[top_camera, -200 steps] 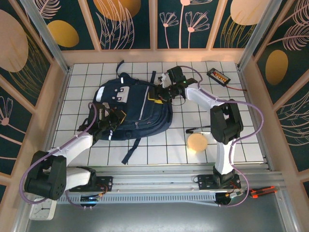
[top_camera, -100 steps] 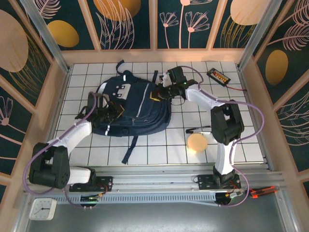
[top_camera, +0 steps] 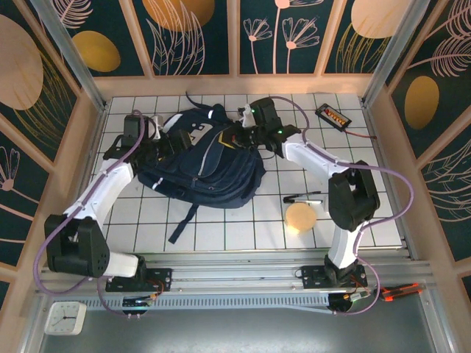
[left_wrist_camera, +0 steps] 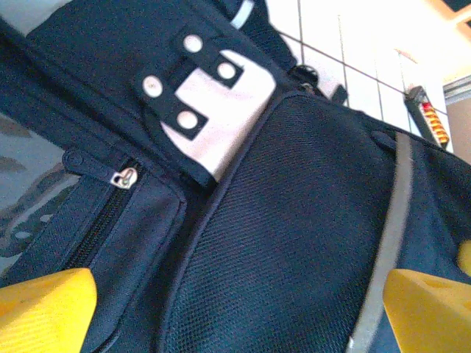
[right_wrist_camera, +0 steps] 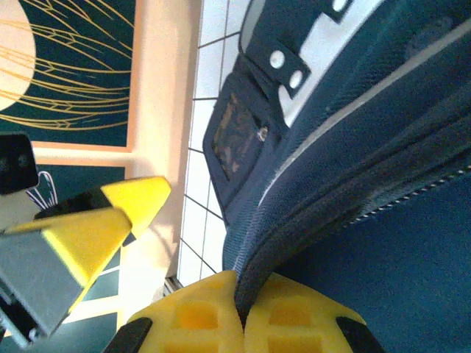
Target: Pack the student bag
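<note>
Top external: rumpled navy student bag (top_camera: 210, 170)

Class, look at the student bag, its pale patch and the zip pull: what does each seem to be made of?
The student bag: woven synthetic fabric, probably nylon, matte; coarse weave shows. Its pale patch: smooth, perhaps faux leather, with shiny studs. The zip pull: likely metal; it glints.

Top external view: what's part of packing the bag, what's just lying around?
Job: student bag; right pincer shut on its edge; left pincer open at its front pocket.
Lying about: black pen; round tan disc; black-and-orange device; clock.
</note>
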